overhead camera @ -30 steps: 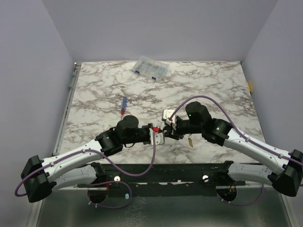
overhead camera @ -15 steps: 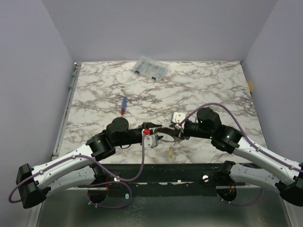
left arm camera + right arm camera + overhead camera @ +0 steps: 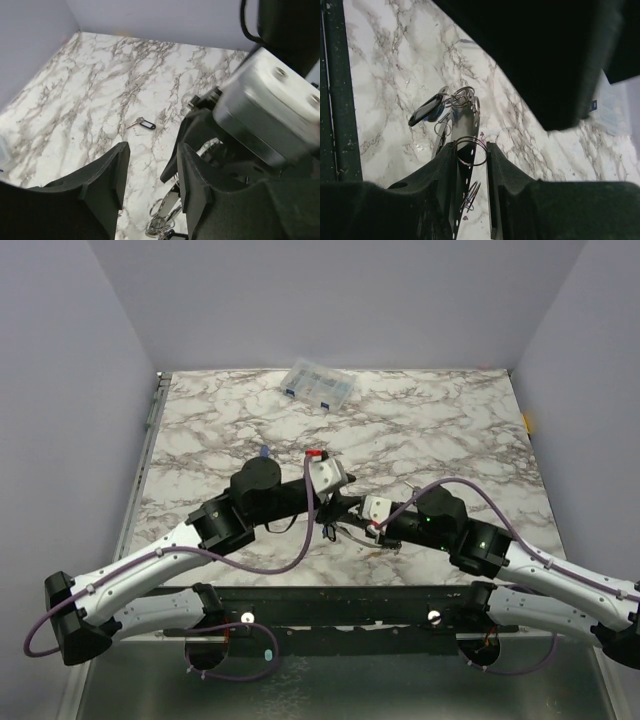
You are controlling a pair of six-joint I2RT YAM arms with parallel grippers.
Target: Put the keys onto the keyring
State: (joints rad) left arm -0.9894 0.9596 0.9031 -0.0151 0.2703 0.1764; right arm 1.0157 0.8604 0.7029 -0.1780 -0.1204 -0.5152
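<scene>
Right now, closest to the near edge of the worktop and about midway along it, your right claw is closed part-way on the keyring, with the thin grey hoop pinched between its fingers. Tagged keys already hang from it in a bunch just beyond the fingertips. Hold that grip firm, with the hoop's free side turned toward the other arm.

Just behind, your left claw is about half open with nothing in it, held above the bunch. The step in hand, as I judge it, is taking over the keyring from your right claw. A black-tagged key lies alone on the marble, well apart from the bunch and seemingly toward the right edge. To fetch it later, come down with the fingers across its tag, not its small ring, so the ring is left free for threading.

Farther off, the blue end of a screwdriver peeks past the left arm, and a clear box sits at the far edge. No writing is legible anywhere; the box's blue labels are too small to read.
</scene>
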